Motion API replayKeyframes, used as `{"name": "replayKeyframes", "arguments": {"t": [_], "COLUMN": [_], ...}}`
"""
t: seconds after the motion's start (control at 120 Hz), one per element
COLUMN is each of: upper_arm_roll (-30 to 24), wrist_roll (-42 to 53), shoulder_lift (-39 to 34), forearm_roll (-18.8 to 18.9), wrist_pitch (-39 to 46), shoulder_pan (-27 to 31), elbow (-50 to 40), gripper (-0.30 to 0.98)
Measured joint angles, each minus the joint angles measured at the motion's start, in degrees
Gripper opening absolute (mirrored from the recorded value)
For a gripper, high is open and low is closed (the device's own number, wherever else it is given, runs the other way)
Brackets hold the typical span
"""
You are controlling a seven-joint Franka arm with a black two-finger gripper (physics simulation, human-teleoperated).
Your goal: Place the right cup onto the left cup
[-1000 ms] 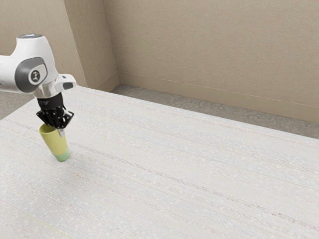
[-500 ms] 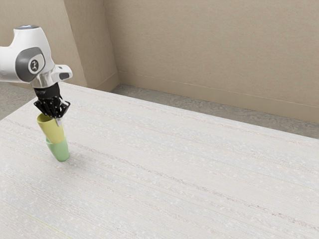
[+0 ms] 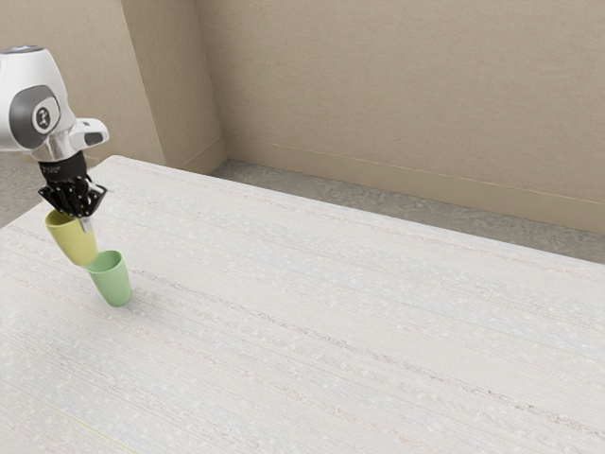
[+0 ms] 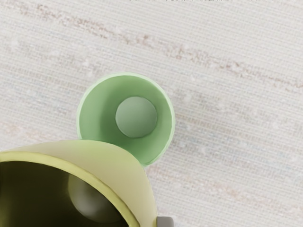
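My gripper [image 3: 74, 218] is shut on the yellow cup [image 3: 76, 241], held off the table by its upper part, mouth up and slightly tilted. One fingertip shows at the cup's rim; the other is hidden. The green cup [image 3: 112, 280] stands upright on the table, lower and toward the exterior view's right of the yellow one. In the wrist view the yellow cup [image 4: 120, 163] overlaps part of the green cup's edge, and the green cup [image 4: 136, 117] has a bare inner floor. A grey fingertip shows beside the yellow cup's outer wall.
The pale, streaked table [image 3: 331, 312] extends toward the exterior view's right. Its far edge runs along a strip of grey floor [image 3: 378, 203], with a beige wall [image 3: 406, 95] behind.
The yellow cup rose with my gripper out of its overlap with the green cup, then shifted toward the exterior view's left. The green cup's mouth is now uncovered in that view; it stayed in place.
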Motion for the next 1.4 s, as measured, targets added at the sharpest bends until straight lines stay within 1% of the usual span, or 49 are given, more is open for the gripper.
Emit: {"name": "replayKeyframes", "arguments": {"t": [0.242,0.7,0.925,1.4], "upper_arm_roll": [0.19,0.22,0.22,0.32], "wrist_roll": [1.57,3.38,3.93,4.58], "shoulder_lift": [4.12,8.56,10.33,11.12], "forearm_roll": [0.2,0.31,0.23,0.07], "wrist_pitch": [-1.6,-2.65,-2.45,-1.55], "shoulder_pan": [-2.1,-2.49,-2.56,-2.85], "elbow": [5.6,9.3,9.57,8.97], "gripper": [-0.1,-0.1,-0.1,-0.1]}}
